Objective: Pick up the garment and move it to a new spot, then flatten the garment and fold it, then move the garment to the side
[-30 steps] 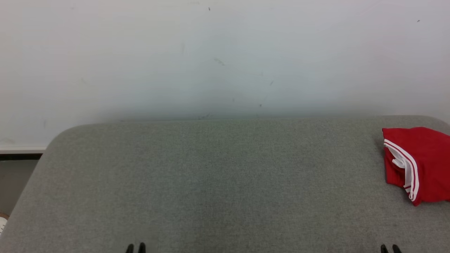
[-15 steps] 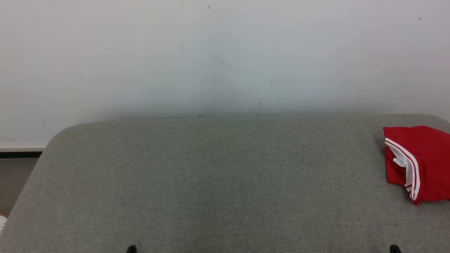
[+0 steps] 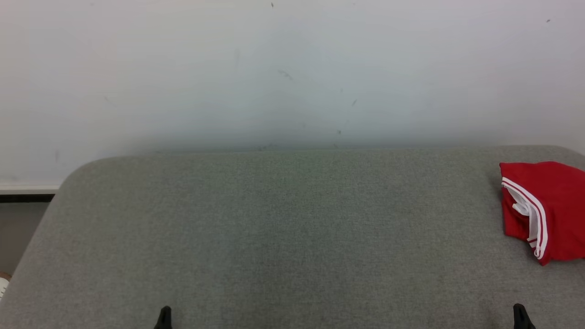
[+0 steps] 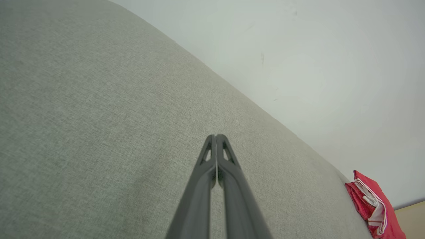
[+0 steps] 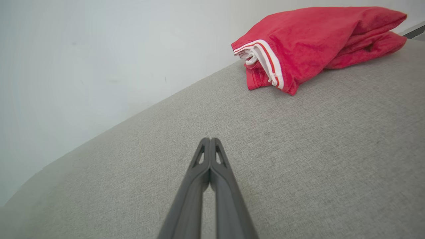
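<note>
While our left pincer [image 4: 216, 136] and our right pincer [image 5: 210, 139] are both pressed fully closed with nothing between their fingers, tips low over the grey surface [image 3: 292, 228], we see the red garment [image 3: 550, 205] with white stripes lying bunched at the surface's far right corner, near the wall [image 3: 292, 68], well apart from both.
</note>
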Robot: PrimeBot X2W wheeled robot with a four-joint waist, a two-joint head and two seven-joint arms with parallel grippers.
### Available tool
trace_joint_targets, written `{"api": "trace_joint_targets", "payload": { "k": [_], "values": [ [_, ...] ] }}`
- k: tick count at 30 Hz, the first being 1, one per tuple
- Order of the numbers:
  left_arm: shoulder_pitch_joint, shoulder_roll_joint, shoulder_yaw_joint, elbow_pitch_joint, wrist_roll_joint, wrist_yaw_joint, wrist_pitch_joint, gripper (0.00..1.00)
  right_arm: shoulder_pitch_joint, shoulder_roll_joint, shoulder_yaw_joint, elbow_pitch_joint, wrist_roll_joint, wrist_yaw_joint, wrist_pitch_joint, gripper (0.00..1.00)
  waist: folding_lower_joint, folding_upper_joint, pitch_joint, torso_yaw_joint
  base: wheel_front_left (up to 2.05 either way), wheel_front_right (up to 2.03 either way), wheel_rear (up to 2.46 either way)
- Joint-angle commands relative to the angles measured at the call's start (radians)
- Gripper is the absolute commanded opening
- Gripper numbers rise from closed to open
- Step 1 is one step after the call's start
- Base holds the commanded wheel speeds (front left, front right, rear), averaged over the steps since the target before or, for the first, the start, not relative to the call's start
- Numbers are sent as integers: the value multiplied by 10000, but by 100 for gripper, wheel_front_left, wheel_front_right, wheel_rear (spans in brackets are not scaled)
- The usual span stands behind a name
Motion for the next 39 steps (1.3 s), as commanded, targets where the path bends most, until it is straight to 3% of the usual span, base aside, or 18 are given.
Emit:
{"api": "trace_joint_targets", "payload": {
  "k": [1,39],
  "values": [
    [-273,92,76,-82,-418,-65,71,0,-284,-96,-37,-187,395,-4,95,0,0,-1,8,1,0,0,0],
    [-1304,154,748,250,-4971,-539,1288,0,-1051,-147,-148,-572,5308,-11,1318,0,0,-1,260,35,0,0,0]
  ]
}}
